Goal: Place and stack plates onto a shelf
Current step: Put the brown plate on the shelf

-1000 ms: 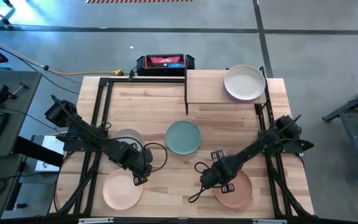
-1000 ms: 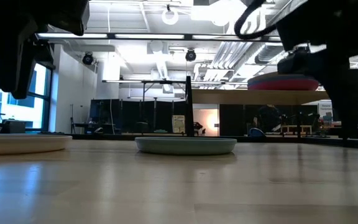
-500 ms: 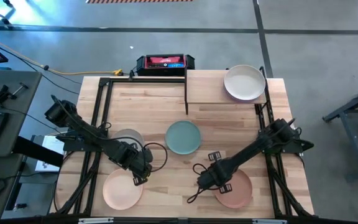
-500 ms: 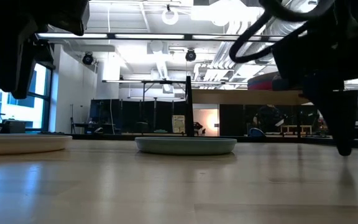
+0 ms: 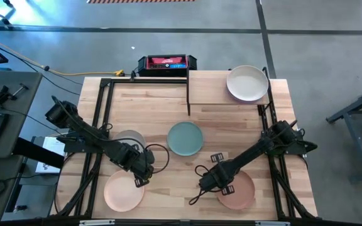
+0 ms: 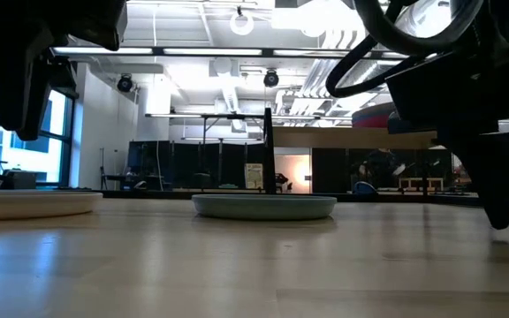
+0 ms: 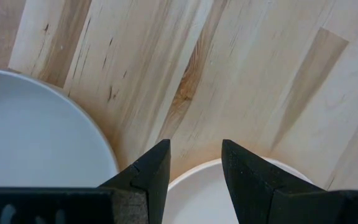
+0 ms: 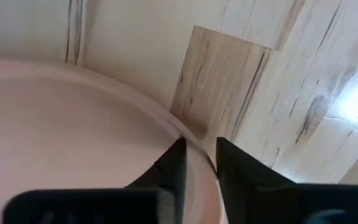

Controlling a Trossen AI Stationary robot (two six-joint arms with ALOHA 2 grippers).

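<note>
A terracotta plate [image 5: 239,191] lies flat on the table at the near right. My right gripper [image 5: 213,182] stands at its left rim, closing on it. A peach-pink plate [image 5: 122,191] lies near left and a grey-beige plate [image 5: 129,139] just beyond it. My left gripper [image 5: 142,176] hangs open above the gap between them, touching neither. A teal plate [image 5: 185,138] rests at the table's middle. On the shelf [image 5: 222,94] at the far right sits a cream plate [image 5: 247,83], topmost on a stack [image 6: 376,117]. My right gripper [image 8: 199,152] has the terracotta plate's left rim [image 8: 188,138] between its two fingers. One finger [image 8: 171,169] is over the plate's inside and the other [image 8: 236,169] is outside it. The fingers point down from above. The plate lies flat on the table.
Black metal frame rails [image 5: 98,119] run along the table's left and right sides, and a post [image 5: 188,94] stands at the shelf's left end. A red-and-black box [image 5: 166,63] sits beyond the far edge. Bare wood lies between the teal plate and the near edge.
My right gripper has come down onto the left rim of the terracotta plate, still pointing down. The plates have kept their places.
</note>
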